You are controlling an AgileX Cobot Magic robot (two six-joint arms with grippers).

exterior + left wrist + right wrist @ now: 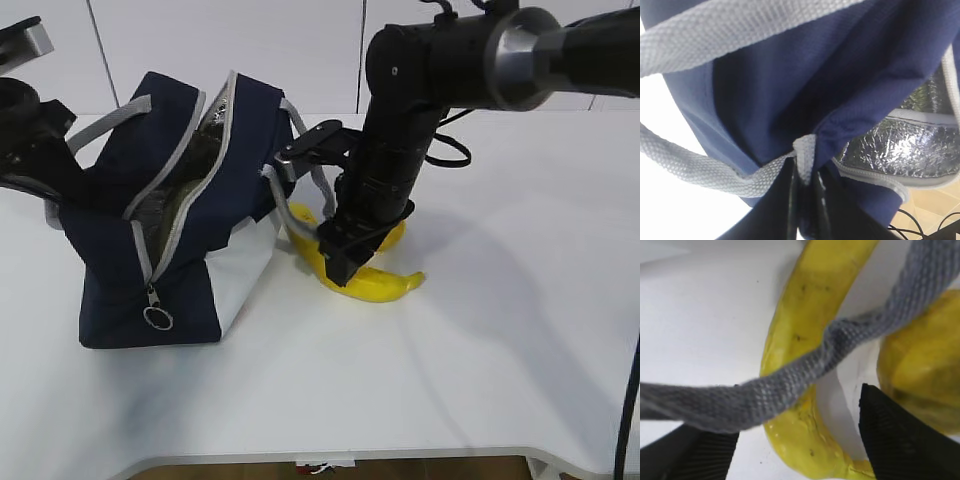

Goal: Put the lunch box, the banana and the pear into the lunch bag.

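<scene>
The navy lunch bag [190,210] stands tilted on the table at the left, its zipper open and its silver lining showing. My left gripper [55,190] is shut on the bag's grey handle [804,152] where it meets the fabric. The banana [370,283] lies on the table right of the bag. My right gripper [345,255] is open and low over it, with one finger on either side of the banana [800,340]. The pear [920,370] sits just beyond the right finger [895,440]. The bag's other grey handle [830,355] hangs across the banana. The lunch box is out of view.
The white table [500,330] stretches to the right and front of the fruit. The zipper pull ring [157,317] hangs at the bag's front corner. A dark cable [630,400] runs down the right edge.
</scene>
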